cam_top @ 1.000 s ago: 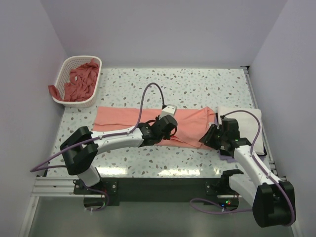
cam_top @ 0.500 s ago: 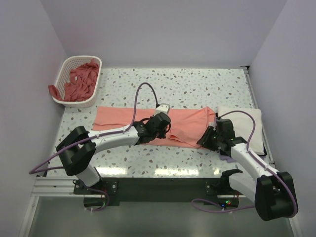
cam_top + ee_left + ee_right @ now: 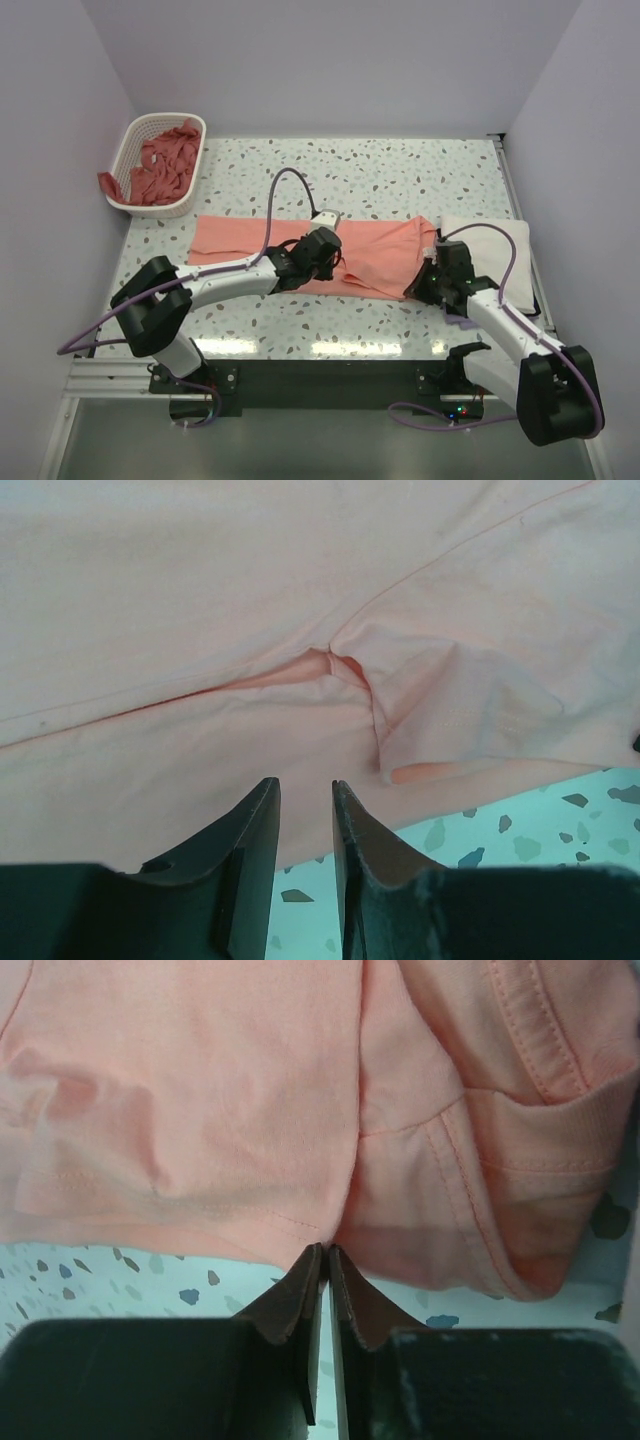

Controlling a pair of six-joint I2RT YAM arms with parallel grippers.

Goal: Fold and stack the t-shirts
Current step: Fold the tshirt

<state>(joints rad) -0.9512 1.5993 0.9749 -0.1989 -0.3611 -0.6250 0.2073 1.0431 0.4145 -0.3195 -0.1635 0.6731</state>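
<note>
A salmon-pink t-shirt (image 3: 250,240) lies spread lengthwise across the middle of the table, folded into a long band. My left gripper (image 3: 318,250) sits over its near edge at the middle; in the left wrist view (image 3: 305,785) the jaws stand a narrow gap apart, with the cloth (image 3: 250,600) just past the tips. My right gripper (image 3: 428,277) is at the shirt's near right corner; in the right wrist view (image 3: 327,1248) it is shut on the hem of the shirt (image 3: 200,1080). A folded white t-shirt (image 3: 495,250) lies at the right.
A white lattice basket (image 3: 135,135) holding several crumpled pink t-shirts (image 3: 165,165) stands at the back left, one sleeve hanging over its rim. Walls close off the left, back and right sides. The table (image 3: 400,170) is speckled terrazzo.
My left gripper has moved a little left and away along the shirt's near edge. My right gripper has edged slightly in towards the shirt's corner.
</note>
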